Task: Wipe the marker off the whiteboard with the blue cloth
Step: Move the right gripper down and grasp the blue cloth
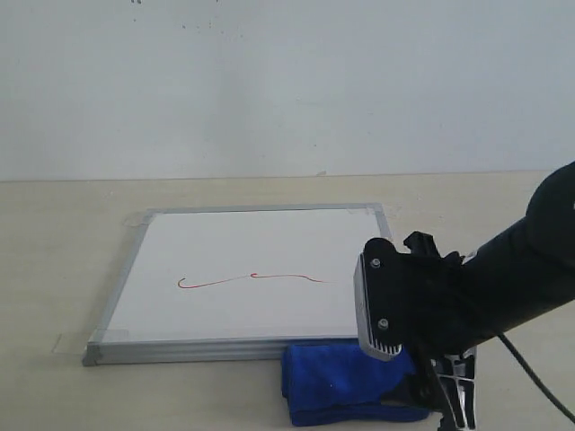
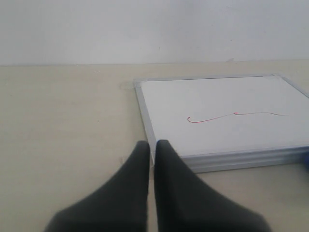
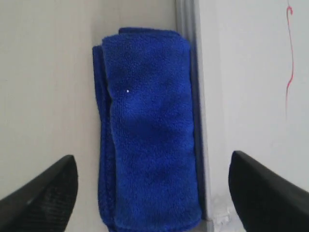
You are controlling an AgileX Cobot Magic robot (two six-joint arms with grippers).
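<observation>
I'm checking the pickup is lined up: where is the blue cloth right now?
In the exterior view the blue cloth lies folded on the table at lower right, against the near frame edge of the whiteboard, beneath the open right gripper.

Fuzzy blue cloth (image 3: 149, 130) — smooth, matt whiteboard (image 1: 243, 260) with dull metal frame.

You've got a pale beige tabletop (image 1: 54, 233) w/ a plain white wall (image 1: 287, 81) behind it; they meet at a straight line across the bkgd.
</observation>
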